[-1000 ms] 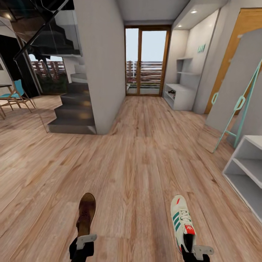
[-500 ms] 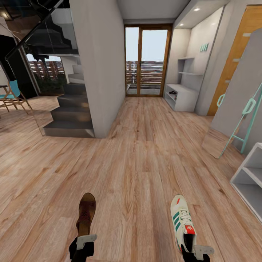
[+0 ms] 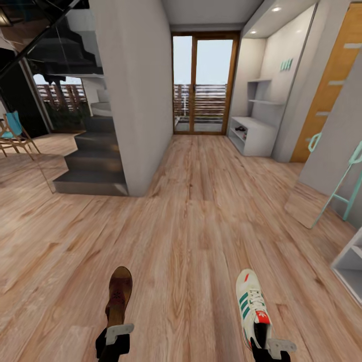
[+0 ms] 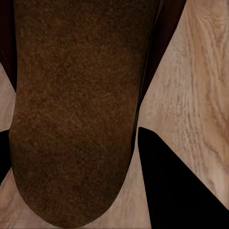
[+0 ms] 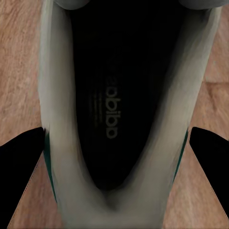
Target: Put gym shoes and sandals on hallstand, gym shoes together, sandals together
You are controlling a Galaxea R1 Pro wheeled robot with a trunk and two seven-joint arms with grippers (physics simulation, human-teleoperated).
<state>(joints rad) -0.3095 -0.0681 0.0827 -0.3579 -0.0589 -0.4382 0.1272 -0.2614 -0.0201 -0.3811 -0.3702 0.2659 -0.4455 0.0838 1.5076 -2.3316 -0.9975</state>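
Note:
A dark brown sandal [image 3: 118,294] hangs over the corridor floor [image 3: 201,226], held at its heel by my left gripper [image 3: 114,334]. In the left wrist view its brown footbed [image 4: 71,109] lies between the dark fingers [image 4: 176,181]. My right gripper [image 3: 271,347] is shut on the heel of a white gym shoe [image 3: 251,306] with green stripes. The right wrist view looks into that gym shoe [image 5: 119,109], with fingers [image 5: 21,157] at its sides. The hallstand [image 3: 254,133] stands far ahead on the right, below two wall shelves, with something small and dark on its upper shelf.
A grey wall pillar [image 3: 136,100] and a dark staircase [image 3: 95,161] stand ahead on the left. A glass door [image 3: 201,83] closes the corridor's end. A leaning panel with a teal frame [image 3: 347,186] and another low white unit [image 3: 349,266] stand at the right.
The whole view has advanced along the corridor: the pillar and the right-hand unit slide outward. Both shoes stay held in the same place before me.

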